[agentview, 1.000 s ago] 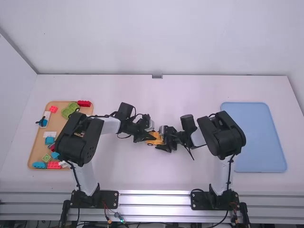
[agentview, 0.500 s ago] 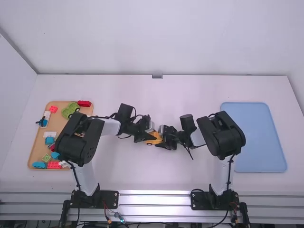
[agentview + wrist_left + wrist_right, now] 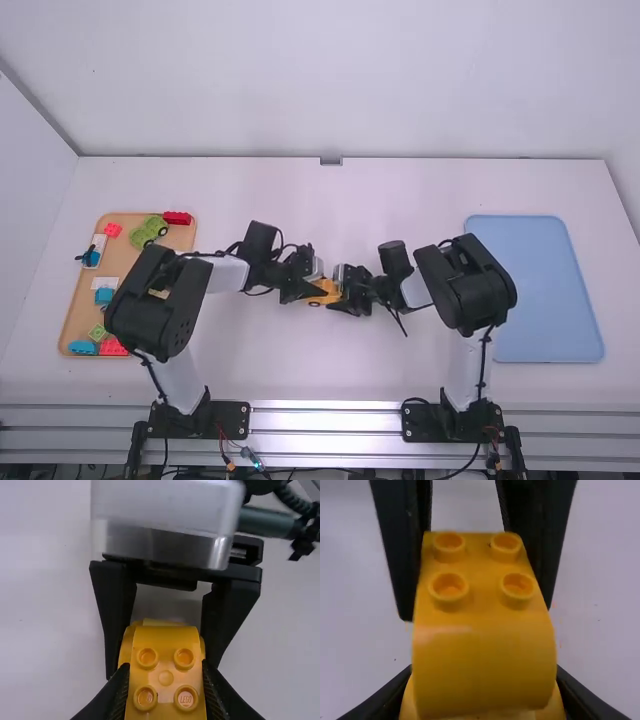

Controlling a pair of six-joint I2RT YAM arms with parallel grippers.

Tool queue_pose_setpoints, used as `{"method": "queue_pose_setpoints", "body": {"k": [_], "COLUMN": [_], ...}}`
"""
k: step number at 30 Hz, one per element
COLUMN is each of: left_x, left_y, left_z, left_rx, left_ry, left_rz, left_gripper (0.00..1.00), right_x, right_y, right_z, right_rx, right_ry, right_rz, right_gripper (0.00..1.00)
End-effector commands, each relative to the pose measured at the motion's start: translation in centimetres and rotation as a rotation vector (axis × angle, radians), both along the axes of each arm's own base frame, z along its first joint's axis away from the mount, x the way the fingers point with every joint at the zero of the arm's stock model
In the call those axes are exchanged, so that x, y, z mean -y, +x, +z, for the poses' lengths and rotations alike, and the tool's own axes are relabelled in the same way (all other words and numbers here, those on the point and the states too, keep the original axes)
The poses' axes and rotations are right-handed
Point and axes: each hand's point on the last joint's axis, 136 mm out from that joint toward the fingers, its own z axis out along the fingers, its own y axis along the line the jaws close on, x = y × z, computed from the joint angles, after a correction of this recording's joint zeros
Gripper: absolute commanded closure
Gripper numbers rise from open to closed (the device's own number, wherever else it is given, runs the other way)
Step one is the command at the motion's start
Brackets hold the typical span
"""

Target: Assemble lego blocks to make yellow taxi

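The yellow block (image 3: 485,665) I see is smooth, glossy plastic. My fingers (image 3: 111,700) are matt black and look like plastic. The table (image 3: 400,370) has a smooth, matt top. The tan tray (image 3: 120,264) looks like wood, the blue tray (image 3: 535,290) like smooth, matt plastic. The rail (image 3: 325,421) is shiny, ridged metal.

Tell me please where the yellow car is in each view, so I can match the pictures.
High view: the yellow car is near the middle, between the left gripper and the right gripper.
Left wrist view: between the left gripper's fingers, the right gripper's beyond.
Right wrist view: between the right gripper's fingers, the left gripper's beyond.
Shared landmark: the black left gripper.
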Motion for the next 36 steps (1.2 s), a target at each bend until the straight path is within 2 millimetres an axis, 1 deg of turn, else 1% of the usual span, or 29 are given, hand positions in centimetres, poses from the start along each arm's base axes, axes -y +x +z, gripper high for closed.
{"method": "queue_pose_setpoints", "body": {"k": [1,8,10,14,25,28,31,36], "left_x": [0.2,0.1,0.2,-0.1,-0.1,-0.1,0.1,0.1], "left_y": [-0.5,-1.2,-1.4,-0.9,-0.8,-0.8,-0.6,-0.7], "left_z": [0.6,-0.6,-0.6,-1.0,-1.5,-1.7,-2.2,-2.8], "left_rx": [0.045,0.055,0.055,0.049,0.057,0.056,0.049,0.012], "left_ry": [-0.003,-0.023,-0.033,-0.019,-0.015,-0.014,-0.027,-0.02], "left_rz": [-0.031,-0.032,-0.035,0.019,0.013,0.014,0.014,0.014], "left_gripper": [0.98,0.98,0.98,0.98,0.98,0.98,0.98,0.98], "right_x": [0.0,0.0,0.0,-0.1,0.0,0.0,-0.3,-0.2], "right_y": [0.4,0.3,0.3,0.2,0.0,-0.2,-0.6,-0.6], "right_z": [-0.4,-0.5,-0.5,-0.4,-0.6,-0.5,-0.1,-0.2], "right_rx": [0.002,0.001,0.001,-0.001,-0.017,-0.024,-0.016,-0.01], "right_ry": [-0.014,-0.015,-0.015,-0.009,-0.016,-0.013,0.014,0.01], "right_rz": [-0.006,-0.007,-0.005,-0.001,0.001,0.004,0.035,0.035], "right_gripper": [0.58,0.58,0.58,0.58,0.57,0.57,0.58,0.58]}}
